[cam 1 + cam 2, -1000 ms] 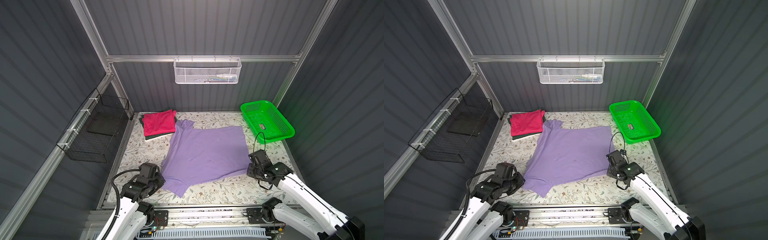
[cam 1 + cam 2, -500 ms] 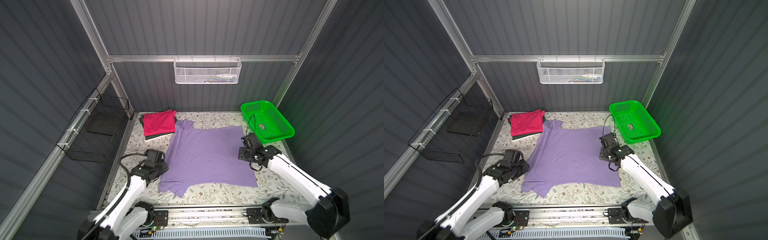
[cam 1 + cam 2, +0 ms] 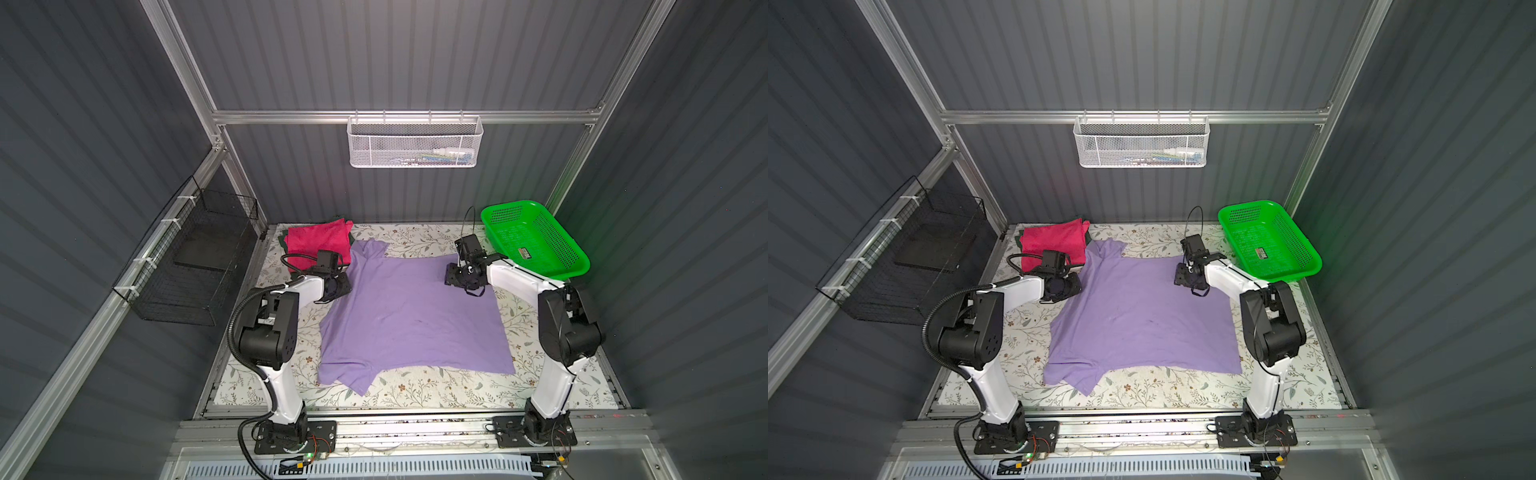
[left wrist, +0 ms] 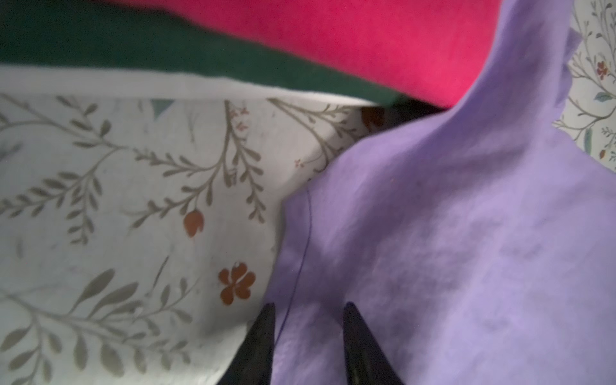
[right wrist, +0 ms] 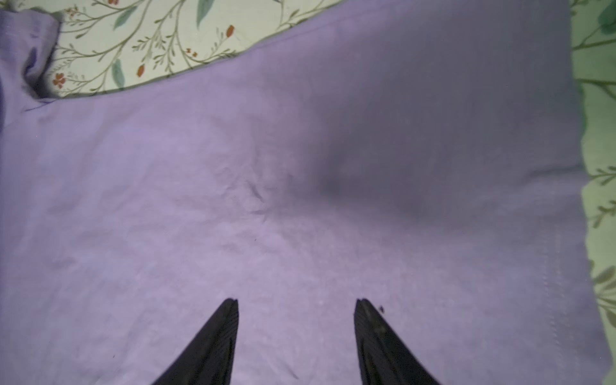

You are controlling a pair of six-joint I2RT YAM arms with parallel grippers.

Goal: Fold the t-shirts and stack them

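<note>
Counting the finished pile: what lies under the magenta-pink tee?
A dark green tee, its edge showing beneath the magenta-pink tee. The pink one covers most of it, and a white layer shows below the green.

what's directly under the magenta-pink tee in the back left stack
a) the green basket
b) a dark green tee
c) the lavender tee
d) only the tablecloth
b: in the left wrist view the magenta-pink t-shirt lies on a dark green t-shirt, whose edge shows beneath it, while the lavender t-shirt is spread open on the table.
</note>
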